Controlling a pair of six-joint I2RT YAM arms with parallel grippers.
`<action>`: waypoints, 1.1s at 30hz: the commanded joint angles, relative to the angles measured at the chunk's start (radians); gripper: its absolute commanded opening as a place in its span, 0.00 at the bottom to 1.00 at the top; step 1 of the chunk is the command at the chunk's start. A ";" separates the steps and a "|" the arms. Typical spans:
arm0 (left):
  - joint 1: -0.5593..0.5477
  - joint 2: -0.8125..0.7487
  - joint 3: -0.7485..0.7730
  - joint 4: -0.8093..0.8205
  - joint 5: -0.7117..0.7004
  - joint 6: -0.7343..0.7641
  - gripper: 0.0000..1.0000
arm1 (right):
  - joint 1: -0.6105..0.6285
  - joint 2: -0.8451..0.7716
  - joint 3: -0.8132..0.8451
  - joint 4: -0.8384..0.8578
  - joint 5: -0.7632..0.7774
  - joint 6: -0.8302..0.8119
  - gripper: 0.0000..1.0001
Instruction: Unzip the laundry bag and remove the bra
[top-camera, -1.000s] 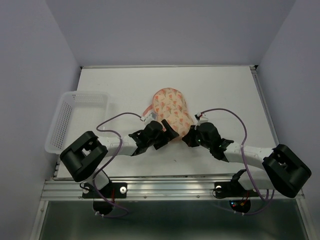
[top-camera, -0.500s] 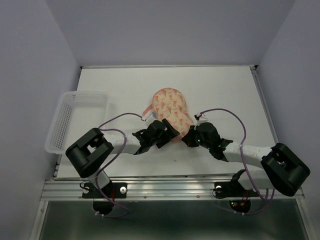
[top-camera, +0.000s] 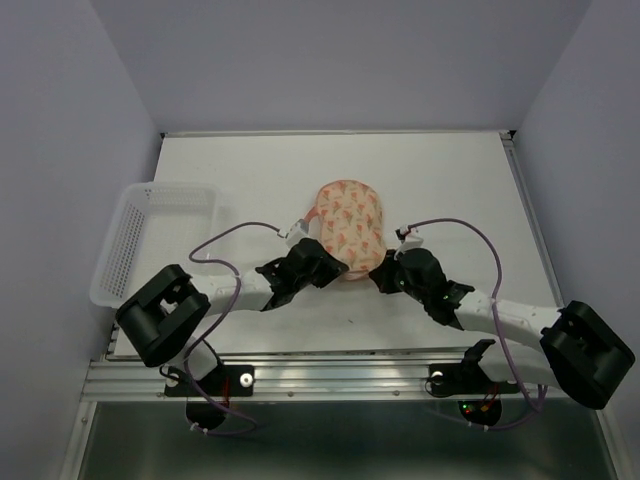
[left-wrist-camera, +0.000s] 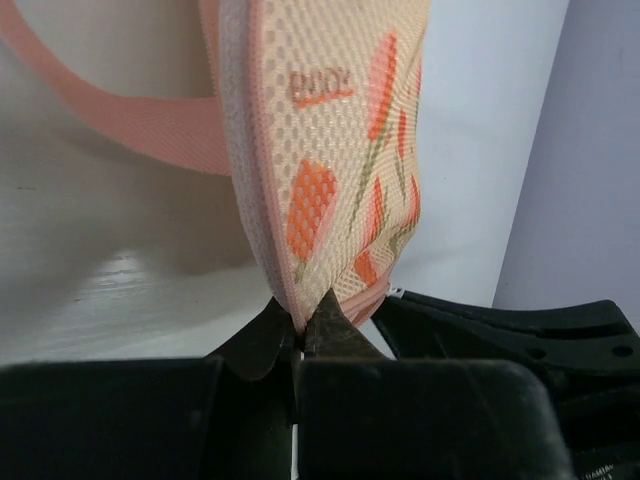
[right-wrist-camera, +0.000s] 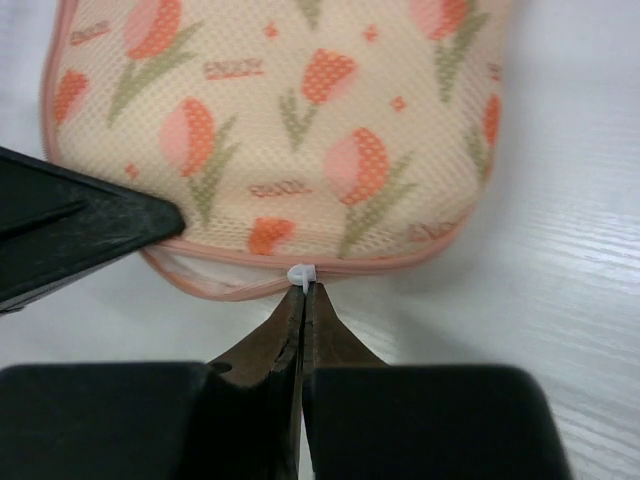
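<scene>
The peach-pink laundry bag (top-camera: 348, 225) with orange tulip print lies mid-table, its near end between both grippers. My left gripper (top-camera: 338, 270) is shut on the bag's pink rim (left-wrist-camera: 296, 318), with the bag (left-wrist-camera: 335, 150) rising above the fingers and its pink loop (left-wrist-camera: 130, 130) to the left. My right gripper (top-camera: 381, 268) is shut on the small white zipper pull (right-wrist-camera: 301, 273) at the bag's (right-wrist-camera: 290, 130) near edge. Left of the pull, a narrow gap between the pink rims shows pale fabric. The bra is hidden.
A white mesh basket (top-camera: 150, 235) stands at the table's left edge. The left gripper's black finger (right-wrist-camera: 80, 235) reaches in from the left in the right wrist view. The right gripper's body (left-wrist-camera: 510, 325) lies right of the bag in the left wrist view.
My left gripper has closed on the bag's rim. The bag has shifted a little to the right, and the right arm has stretched out with it.
</scene>
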 joint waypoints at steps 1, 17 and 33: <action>0.037 -0.120 -0.041 -0.121 -0.033 0.110 0.00 | -0.023 -0.063 -0.013 -0.019 0.169 -0.024 0.01; 0.181 -0.335 -0.211 -0.225 0.236 0.367 0.00 | -0.198 -0.146 -0.048 -0.085 0.113 -0.007 0.01; 0.148 -0.245 -0.073 -0.126 0.176 0.234 0.99 | -0.160 -0.063 -0.080 0.039 -0.191 -0.026 0.01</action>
